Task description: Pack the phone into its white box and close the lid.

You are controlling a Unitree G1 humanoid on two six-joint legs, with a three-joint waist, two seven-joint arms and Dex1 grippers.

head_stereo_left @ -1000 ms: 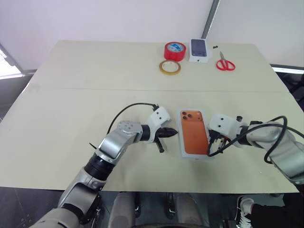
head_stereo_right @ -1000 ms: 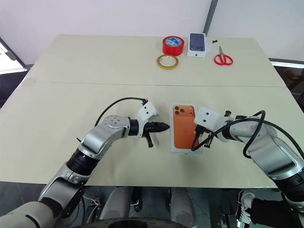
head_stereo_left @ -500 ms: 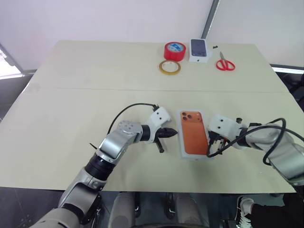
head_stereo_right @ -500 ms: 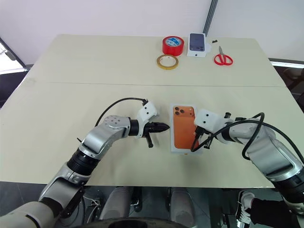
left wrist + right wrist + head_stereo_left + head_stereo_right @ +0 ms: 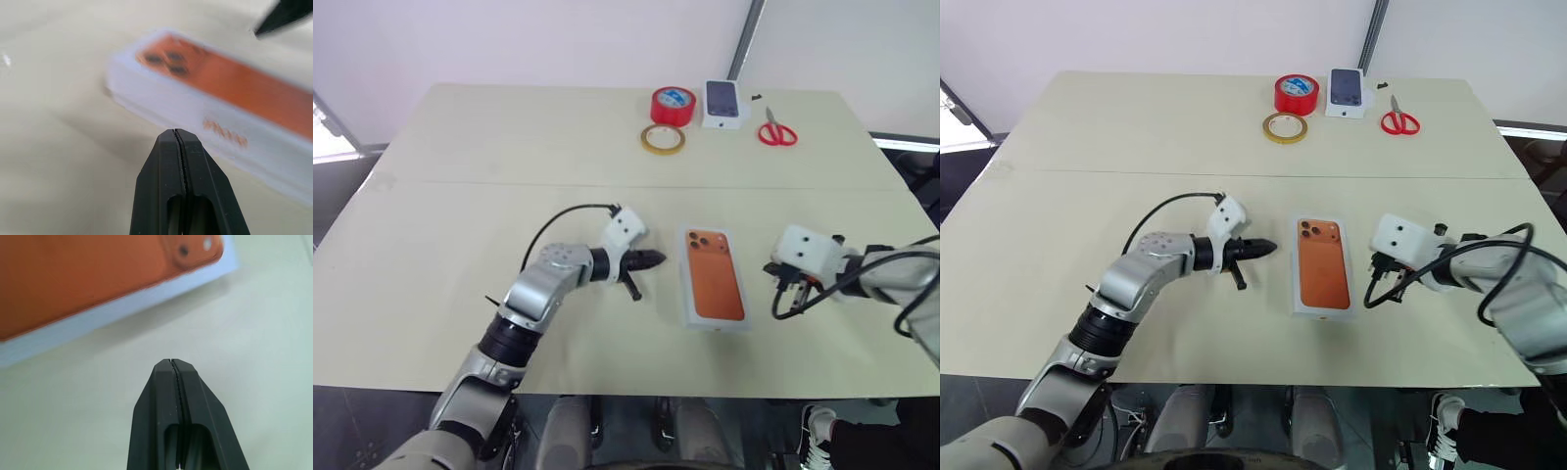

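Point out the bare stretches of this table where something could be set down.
The table's whole left half is bare, as is the wide band between the yellow tape ring and the white box. The far right edge is crowded: red tape, small printed box, scissors.

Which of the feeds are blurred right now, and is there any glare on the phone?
Left wrist view: the white box and the phone are smeared, while the left gripper is crisp. Right wrist view: the phone and box edge are soft, the right gripper sharp. Eye views: sharp, even light, no glare on the phone.
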